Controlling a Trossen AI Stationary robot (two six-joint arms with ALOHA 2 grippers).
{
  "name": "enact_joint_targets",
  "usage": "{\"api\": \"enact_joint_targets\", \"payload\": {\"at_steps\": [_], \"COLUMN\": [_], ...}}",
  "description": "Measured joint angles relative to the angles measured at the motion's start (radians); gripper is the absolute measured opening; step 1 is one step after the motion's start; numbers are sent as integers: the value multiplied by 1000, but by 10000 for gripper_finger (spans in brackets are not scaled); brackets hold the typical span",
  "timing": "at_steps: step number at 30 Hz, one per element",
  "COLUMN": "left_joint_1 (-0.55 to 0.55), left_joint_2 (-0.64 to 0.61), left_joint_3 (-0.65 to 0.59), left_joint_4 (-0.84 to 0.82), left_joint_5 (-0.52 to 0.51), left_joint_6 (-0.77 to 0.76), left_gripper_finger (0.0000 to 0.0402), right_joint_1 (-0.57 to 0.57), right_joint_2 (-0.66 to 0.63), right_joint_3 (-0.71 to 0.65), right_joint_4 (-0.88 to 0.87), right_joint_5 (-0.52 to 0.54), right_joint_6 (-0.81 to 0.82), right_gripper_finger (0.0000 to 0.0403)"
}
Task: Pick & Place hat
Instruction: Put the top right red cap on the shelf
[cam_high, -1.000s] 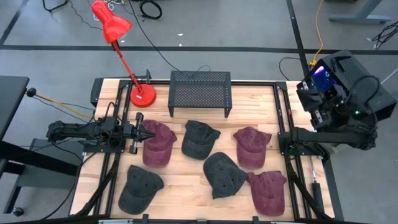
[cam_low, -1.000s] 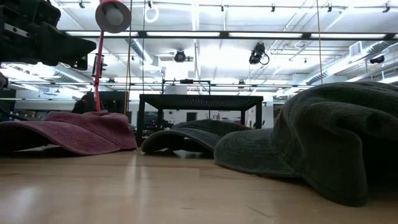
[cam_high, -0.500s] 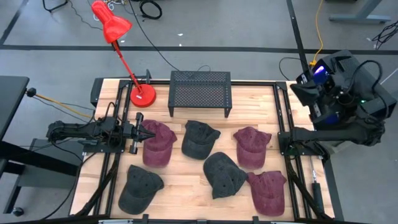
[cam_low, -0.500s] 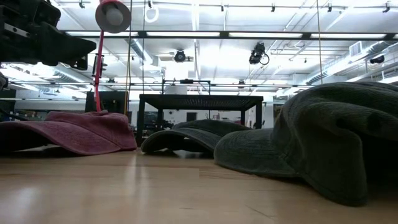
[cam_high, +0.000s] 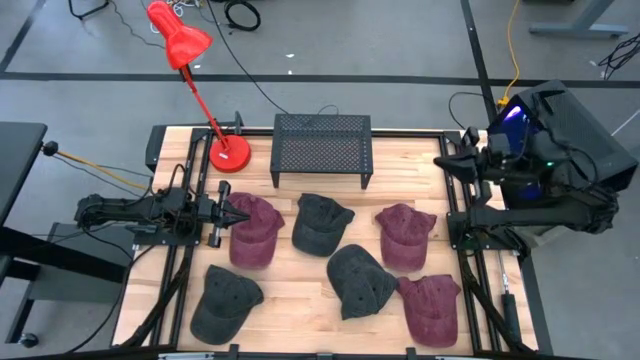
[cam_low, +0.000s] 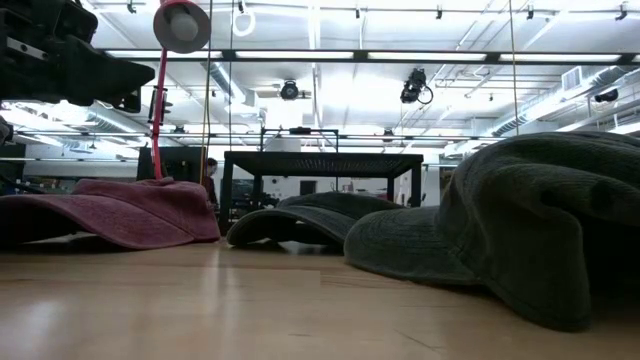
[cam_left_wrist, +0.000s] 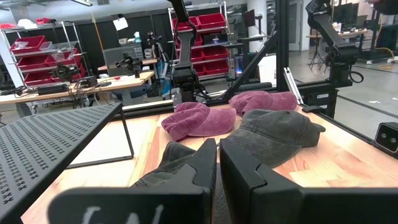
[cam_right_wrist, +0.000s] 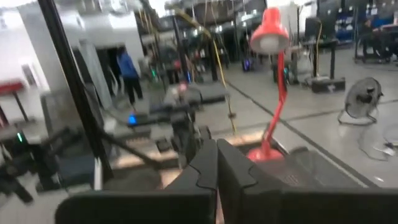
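Wooden bench (cam_high: 300, 300) carries six hats: three maroon, three grey, none lifted, so we judge the task barely begun. Our left gripper (cam_high: 232, 214) hovers above the edge of the nearest maroon hat (cam_high: 253, 230), fingers pressed together, holding nothing. Our right gripper (cam_high: 452, 163) hangs high by the bench's right edge, fingers closed too. Only the overhead view shows every hat, plus the black mesh rack (cam_high: 322, 148) and red lamp (cam_high: 190, 60); the low view hides some behind one grey hat (cam_low: 540, 225)
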Motion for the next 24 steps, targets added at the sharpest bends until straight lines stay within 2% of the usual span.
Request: {"api": "enact_joint_targets", "payload": {"at_steps": [7, 13, 24], "left_joint_1": [0, 0, 0], "left_joint_2": [0, 0, 0], "left_joint_3": [0, 0, 0], "left_joint_4": [0, 0, 0], "left_joint_5": [0, 0, 0], "left_joint_6": [0, 0, 0], "left_gripper_finger": [28, 28, 28], "right_joint_1": [0, 0, 0], "right_joint_2": [15, 31, 50], "right_joint_3": [0, 0, 0], "right_joint_4": [-100, -119, -152], "right_joint_5": [0, -3, 0], "right_joint_6": [-68, -144, -146], "right_gripper_finger": [4, 4, 4]}}
